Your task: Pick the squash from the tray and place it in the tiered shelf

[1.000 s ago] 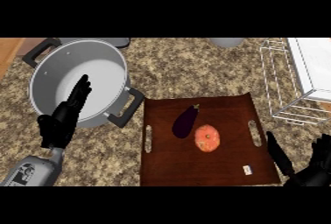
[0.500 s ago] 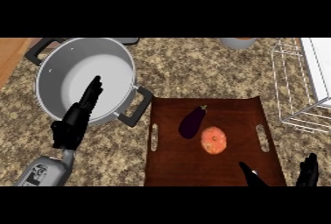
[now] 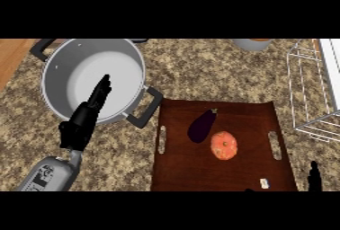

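Note:
An orange squash [image 3: 224, 145] lies on the dark brown tray [image 3: 246, 116], right of centre. Just to its upper left a dark purple eggplant [image 3: 202, 126] lies on the same tray. The white wire tiered shelf [image 3: 312, 85] stands at the right edge, partly cut off. My left hand [image 3: 85, 117] is held edge-on with straight fingers over the rim of the big pot, far left of the tray. Of my right hand [image 3: 313, 177] only a fingertip shows at the lower right, beside the tray's right edge.
A large grey pot [image 3: 90, 78] with black handles stands at the upper left, touching the tray's corner region. A small grey cup [image 3: 252, 43] sits at the top edge. A wooden strip [image 3: 10, 56] borders the speckled counter on the far left.
The view has shifted, so the pot and tray sit further right. My right hand has sunk almost out of the view. The left hand keeps its pose.

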`<action>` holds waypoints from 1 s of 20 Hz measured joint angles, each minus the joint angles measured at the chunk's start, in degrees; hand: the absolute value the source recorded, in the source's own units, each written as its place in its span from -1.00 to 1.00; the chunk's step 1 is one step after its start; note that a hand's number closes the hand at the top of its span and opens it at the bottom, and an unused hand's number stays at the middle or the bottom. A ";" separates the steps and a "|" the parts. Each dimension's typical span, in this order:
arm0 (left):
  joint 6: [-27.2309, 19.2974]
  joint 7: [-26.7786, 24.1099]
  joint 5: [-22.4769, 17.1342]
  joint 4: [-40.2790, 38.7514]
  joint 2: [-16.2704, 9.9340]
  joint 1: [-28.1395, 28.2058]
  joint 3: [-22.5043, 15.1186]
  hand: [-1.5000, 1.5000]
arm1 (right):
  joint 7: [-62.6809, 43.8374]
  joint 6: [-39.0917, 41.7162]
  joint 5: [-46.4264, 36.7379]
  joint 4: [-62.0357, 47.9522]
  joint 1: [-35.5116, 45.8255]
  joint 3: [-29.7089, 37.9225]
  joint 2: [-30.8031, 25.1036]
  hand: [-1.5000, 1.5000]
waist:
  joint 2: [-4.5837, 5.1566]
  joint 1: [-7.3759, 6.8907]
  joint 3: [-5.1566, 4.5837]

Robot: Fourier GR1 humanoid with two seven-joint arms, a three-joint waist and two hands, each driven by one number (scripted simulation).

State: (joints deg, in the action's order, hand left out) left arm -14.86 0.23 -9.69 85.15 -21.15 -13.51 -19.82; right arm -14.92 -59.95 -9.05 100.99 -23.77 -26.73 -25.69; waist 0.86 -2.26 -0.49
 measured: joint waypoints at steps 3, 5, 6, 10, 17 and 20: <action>0.32 0.08 0.19 0.14 0.13 -0.16 -0.29 0.00 | -8.14 3.07 -2.98 0.44 -0.03 -1.36 -4.41 -1.00 | 0.23 -0.65 -0.15; 0.47 0.44 0.22 0.11 0.21 -0.48 -0.30 0.00 | -14.03 5.49 -5.03 1.11 0.40 -1.89 -7.03 -1.00 | 0.29 -0.83 -0.21; 0.59 0.57 0.08 0.00 0.06 -0.52 -0.03 0.00 | -17.10 6.67 -6.35 1.68 0.80 -2.20 -8.07 -1.00 | 0.27 -0.91 -0.23; 0.47 0.87 0.46 -0.50 0.74 -0.96 -0.26 0.00 | -29.66 12.27 -11.95 4.92 4.81 -2.83 -10.71 -1.00 | 0.02 -0.78 -0.18; 0.86 0.63 0.74 -1.51 0.87 -0.75 0.37 0.00 | -48.59 23.34 -25.15 10.21 15.52 -3.88 -8.29 -1.00 | -0.65 0.12 0.08; 0.54 0.56 0.93 -1.56 1.28 -0.59 0.72 0.00 | -53.65 28.10 -30.97 10.94 19.73 -4.71 -4.92 -1.00 | -0.87 0.55 0.18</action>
State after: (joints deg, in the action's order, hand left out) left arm -14.32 0.79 -8.76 83.59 -19.87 -14.11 -19.09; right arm -68.57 -31.86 -40.02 111.93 -4.04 -31.44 -30.61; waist -0.02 -1.71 -0.30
